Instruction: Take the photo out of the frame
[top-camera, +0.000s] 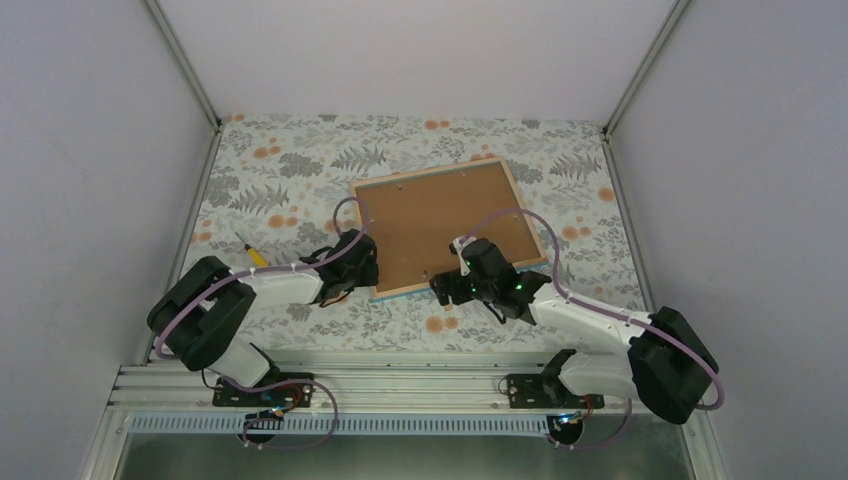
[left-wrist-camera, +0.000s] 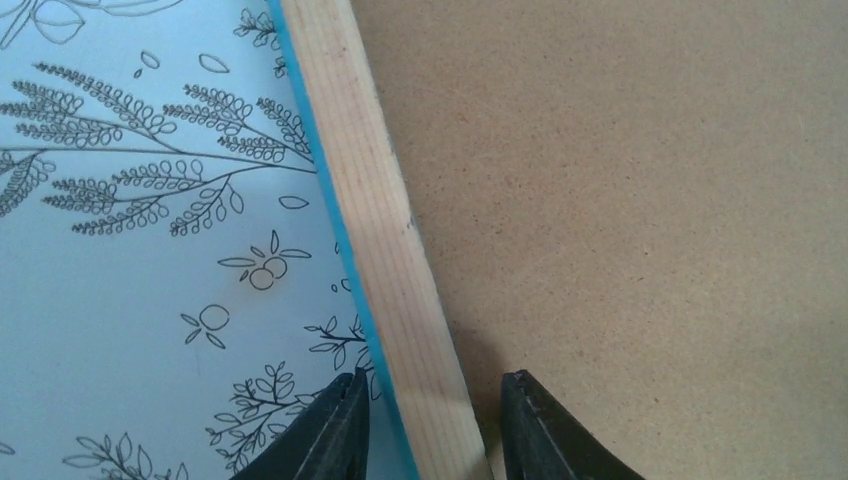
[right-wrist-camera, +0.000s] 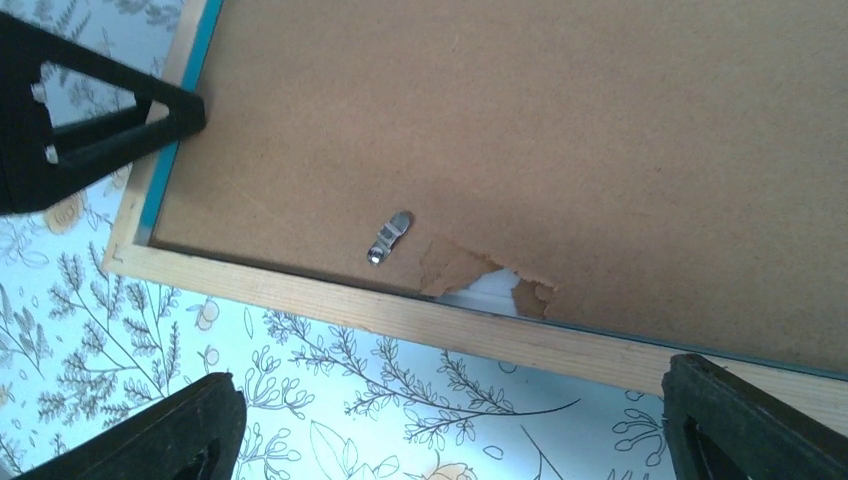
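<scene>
Frame rim between left gripper fingers, under wide-spread right gripper

Overhead light is even and diffuse; the white walls read bright, without glare; the arms cast only soft shadows on the worktop. Both wrist views are sharp; wood grain on the frame is legible; the worktop takes a cool blue cast; the jaws show as dark silhouettes.

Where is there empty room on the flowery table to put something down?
Bare tablecloth lies between the frame and the back wall, and left of the frame toward the left wall. It is crowded along the frame's near edge, where the left gripper and right gripper sit.
</scene>
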